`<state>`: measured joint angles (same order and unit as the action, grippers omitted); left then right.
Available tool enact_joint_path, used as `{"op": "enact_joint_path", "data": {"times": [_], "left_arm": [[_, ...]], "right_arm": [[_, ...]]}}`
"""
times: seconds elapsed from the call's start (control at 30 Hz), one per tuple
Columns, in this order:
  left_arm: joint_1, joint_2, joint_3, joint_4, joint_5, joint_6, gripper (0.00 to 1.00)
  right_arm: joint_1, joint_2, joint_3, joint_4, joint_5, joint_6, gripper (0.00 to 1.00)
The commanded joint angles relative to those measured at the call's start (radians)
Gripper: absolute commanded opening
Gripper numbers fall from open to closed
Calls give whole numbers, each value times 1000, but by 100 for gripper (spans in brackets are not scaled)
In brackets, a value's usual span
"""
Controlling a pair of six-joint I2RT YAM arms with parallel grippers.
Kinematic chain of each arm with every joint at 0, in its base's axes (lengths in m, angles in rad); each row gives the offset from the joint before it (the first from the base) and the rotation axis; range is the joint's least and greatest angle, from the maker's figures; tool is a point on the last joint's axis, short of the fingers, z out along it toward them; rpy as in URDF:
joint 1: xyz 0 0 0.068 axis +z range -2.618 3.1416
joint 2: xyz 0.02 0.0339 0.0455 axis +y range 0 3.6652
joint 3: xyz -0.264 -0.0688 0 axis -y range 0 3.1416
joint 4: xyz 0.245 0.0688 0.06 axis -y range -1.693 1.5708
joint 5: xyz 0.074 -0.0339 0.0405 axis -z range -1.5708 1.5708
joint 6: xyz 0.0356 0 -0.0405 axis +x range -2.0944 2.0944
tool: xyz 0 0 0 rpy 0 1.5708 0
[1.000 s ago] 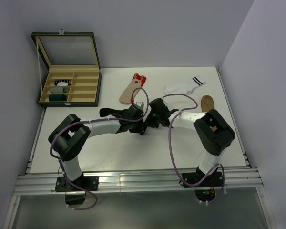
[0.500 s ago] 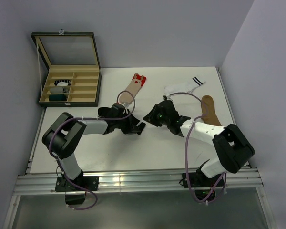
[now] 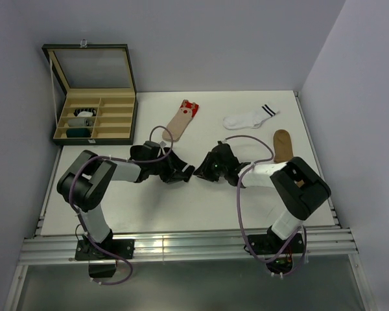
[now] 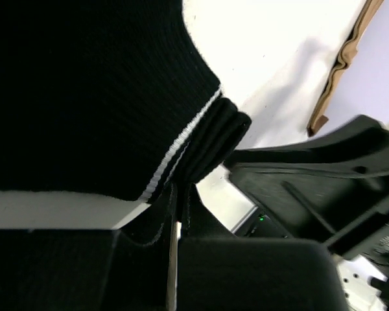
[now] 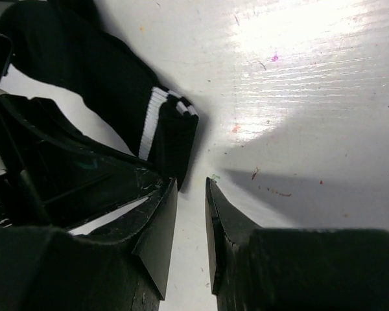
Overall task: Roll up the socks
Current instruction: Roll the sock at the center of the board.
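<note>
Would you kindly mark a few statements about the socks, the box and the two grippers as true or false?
1. The lid of the box stands open. True.
2. The white sock lies inside the box. False: it lies on the table, right of the beige sock.
3. The right gripper clamps the black sock. False: bare table shows between its fingers; the black sock's cuff lies beside them.
4. The brown sock lies near the table's right edge. True.
5. The left gripper pinches the black sock. True.
</note>
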<state>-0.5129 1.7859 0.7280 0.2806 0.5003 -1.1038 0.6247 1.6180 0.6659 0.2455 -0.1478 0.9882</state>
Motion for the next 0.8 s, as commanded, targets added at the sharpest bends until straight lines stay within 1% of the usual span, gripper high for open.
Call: {"op": "enact_joint_path", "data": {"times": [0.0,0.4,0.57,0.77], "left_arm": [[7,23,-2,39,32,-31,0],[16,24,-2,6,23,-31,0],[16,35,4,-3,27,-28,0],[16,53,24,-24,38,-18,0]], "right_arm": [[-8,40,3,81,-33,15,32],[-39,164,17,161,-53,53,33],[-49,181,12,193,-67,59,34],[-49,195,24,189,-72,53,36]]}}
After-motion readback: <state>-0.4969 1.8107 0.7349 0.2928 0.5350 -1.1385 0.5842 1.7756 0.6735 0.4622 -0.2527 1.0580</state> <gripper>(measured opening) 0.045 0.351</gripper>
